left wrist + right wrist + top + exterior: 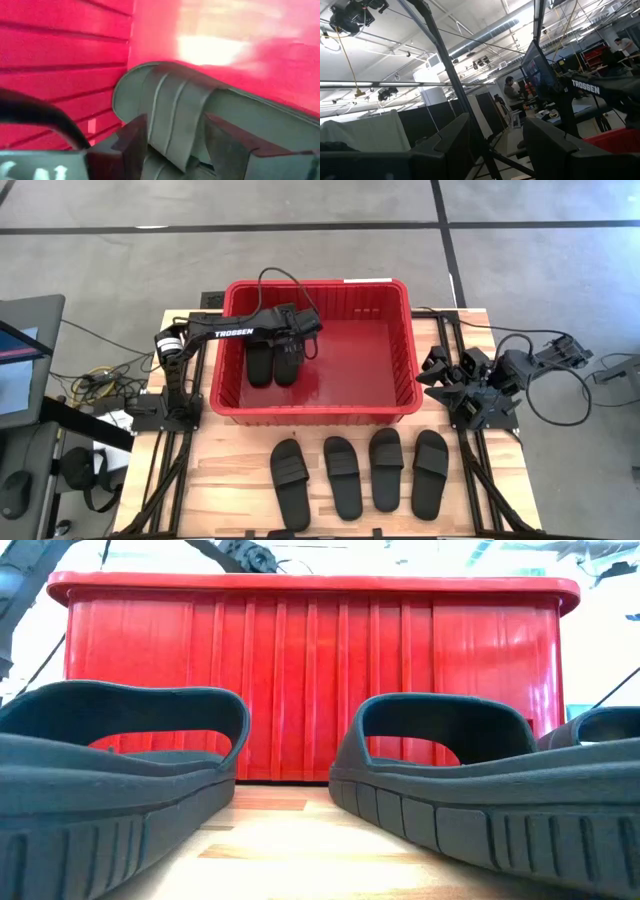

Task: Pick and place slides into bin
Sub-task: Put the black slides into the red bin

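We see the left tool (pixel 297 340) inside the bin (pixel 400 395), fingers spread around the strap of a slide (pixel 175 110) beside another slide (pixel 260 360) near its left wall. Four slides (pixel 360 470) line the counter's (pixel 230 470) near edge. The right tool (pixel 438 375) rests at the right edge, fingers apart.

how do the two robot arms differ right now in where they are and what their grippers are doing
The left gripper reaches over the bin, down among two slides; the right gripper is folded back beside the bin, over the table's right side. The left fingers straddle a slide's strap; the right fingers hold nothing, pointing out into the room. Both stand open.
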{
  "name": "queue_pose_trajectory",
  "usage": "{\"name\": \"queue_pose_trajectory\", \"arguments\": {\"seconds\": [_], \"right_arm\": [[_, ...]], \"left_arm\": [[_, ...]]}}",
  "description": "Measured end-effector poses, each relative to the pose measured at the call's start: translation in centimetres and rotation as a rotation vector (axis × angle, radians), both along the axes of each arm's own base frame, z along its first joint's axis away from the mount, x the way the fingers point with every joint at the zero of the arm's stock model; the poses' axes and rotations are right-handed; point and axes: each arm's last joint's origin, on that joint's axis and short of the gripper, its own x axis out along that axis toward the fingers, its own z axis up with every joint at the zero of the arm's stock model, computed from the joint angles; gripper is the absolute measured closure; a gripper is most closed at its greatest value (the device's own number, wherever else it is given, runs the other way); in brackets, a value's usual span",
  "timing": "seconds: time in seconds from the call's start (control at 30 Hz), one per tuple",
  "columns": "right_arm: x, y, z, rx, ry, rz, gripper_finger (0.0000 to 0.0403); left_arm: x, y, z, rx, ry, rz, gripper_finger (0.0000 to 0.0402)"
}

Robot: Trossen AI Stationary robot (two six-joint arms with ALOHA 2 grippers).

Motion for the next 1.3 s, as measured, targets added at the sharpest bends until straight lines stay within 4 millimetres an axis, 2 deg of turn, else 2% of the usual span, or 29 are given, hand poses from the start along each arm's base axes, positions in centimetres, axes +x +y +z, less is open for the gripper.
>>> {"name": "queue_pose_trajectory", "arguments": {"seconds": [0.17,0.33,0.43,0.53,0.6,0.8,0.93,1.1,1.3], "right_arm": [[-0.1,0.3,0.0,0.000,0.000,0.021,0.0230],[-0.2,0.5,0.0,-0.006,-0.001,0.039,0.0230],[-0.3,0.7,0.0,-0.007,-0.001,0.051,0.0230],[-0.4,0.9,0.0,-0.008,-0.001,0.069,0.0230],[-0.5,1.1,0.0,-0.010,0.002,0.084,0.0230],[-0.7,1.7,-0.4,-0.036,0.037,0.132,0.0230],[-0.8,2.1,-0.5,-0.040,0.042,0.157,0.0230],[-0.9,2.1,-0.5,-0.048,0.039,0.179,0.0230],[-0.9,2.2,-0.5,-0.058,0.038,0.206,0.0230]], "left_arm": [[0.5,-0.3,4.6,-0.002,-0.006,-0.036,0.0225],[0.6,-1.7,11.7,-0.013,-0.113,-0.075,0.0225],[0.2,-3.8,16.3,-0.044,-0.235,-0.111,0.0225],[-0.7,-6.7,20.7,-0.078,-0.378,-0.159,0.0225],[-1.6,-9.0,22.3,-0.102,-0.476,-0.209,0.0225],[-5.0,-16.1,24.4,-0.245,-0.613,-0.314,0.0225],[-5.9,-20.4,24.6,-0.249,-0.650,-0.316,0.0225],[-6.4,-24.8,24.3,-0.208,-0.681,-0.306,0.0225],[-6.0,-28.7,23.1,-0.198,-0.706,-0.255,0.0225]]}}
